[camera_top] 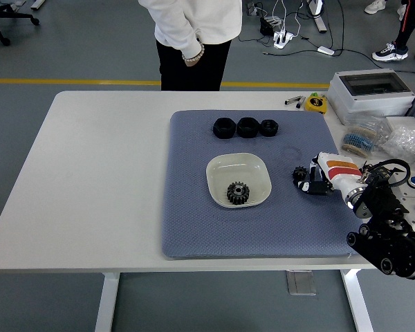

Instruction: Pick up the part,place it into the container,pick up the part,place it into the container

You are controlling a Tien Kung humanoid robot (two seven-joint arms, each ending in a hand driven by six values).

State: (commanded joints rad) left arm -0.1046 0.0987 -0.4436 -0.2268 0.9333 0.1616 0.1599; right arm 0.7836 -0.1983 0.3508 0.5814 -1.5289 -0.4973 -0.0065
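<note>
Overhead: white counter (104,173) on grey floor (69,41), blue-grey textured mat (194,221) carrying white square bowl (257,169); right hand (317,178) fingers curled, grasp on small dark gear (299,173) unclear.

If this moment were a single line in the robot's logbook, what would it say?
right hand: on small gear, mat's right side | bowl: one gear inside | three black parts: behind bowl | left arm: unseen

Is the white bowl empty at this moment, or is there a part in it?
Not empty. One black gear lies inside the white bowl, toward its near side; the rest of the bowl is bare.
</note>
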